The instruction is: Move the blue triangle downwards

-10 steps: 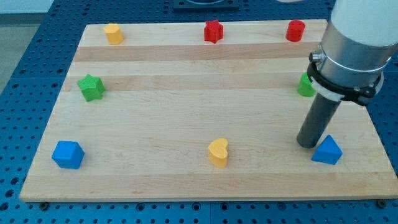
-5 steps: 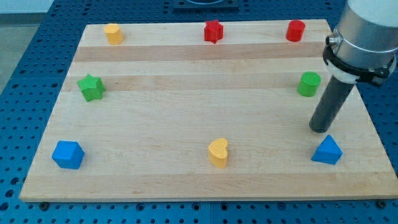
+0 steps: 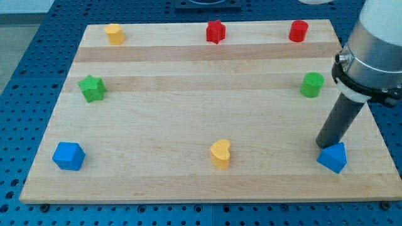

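The blue triangle point(image 3: 333, 157) lies near the board's bottom right corner. My tip point(image 3: 326, 145) stands just above it and slightly to its left, touching or nearly touching its upper edge. The dark rod rises from there toward the view's upper right, up to the grey arm body point(image 3: 375, 47).
A green cylinder point(image 3: 311, 85) stands above my tip. A yellow heart point(image 3: 220, 154) is at bottom centre, a blue block point(image 3: 68, 156) at bottom left, a green star point(image 3: 92, 88) at left. A yellow block point(image 3: 114, 33), red star point(image 3: 215, 31) and red cylinder point(image 3: 298, 30) line the top edge.
My tip moved back and right off the triangle's left side, then came forward to its upper left edge. The blue triangle has shifted slightly downwards and turned a little.
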Action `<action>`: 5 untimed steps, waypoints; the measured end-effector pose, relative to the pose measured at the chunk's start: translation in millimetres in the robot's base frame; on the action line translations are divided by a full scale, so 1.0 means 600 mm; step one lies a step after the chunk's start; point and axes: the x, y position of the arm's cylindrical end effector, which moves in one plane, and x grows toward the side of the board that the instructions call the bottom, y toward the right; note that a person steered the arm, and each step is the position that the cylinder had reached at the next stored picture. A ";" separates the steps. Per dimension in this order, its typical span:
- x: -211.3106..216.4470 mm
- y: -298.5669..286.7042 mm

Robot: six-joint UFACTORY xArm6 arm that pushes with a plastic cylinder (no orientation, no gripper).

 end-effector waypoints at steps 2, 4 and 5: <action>0.014 -0.005; 0.020 -0.021; 0.027 -0.025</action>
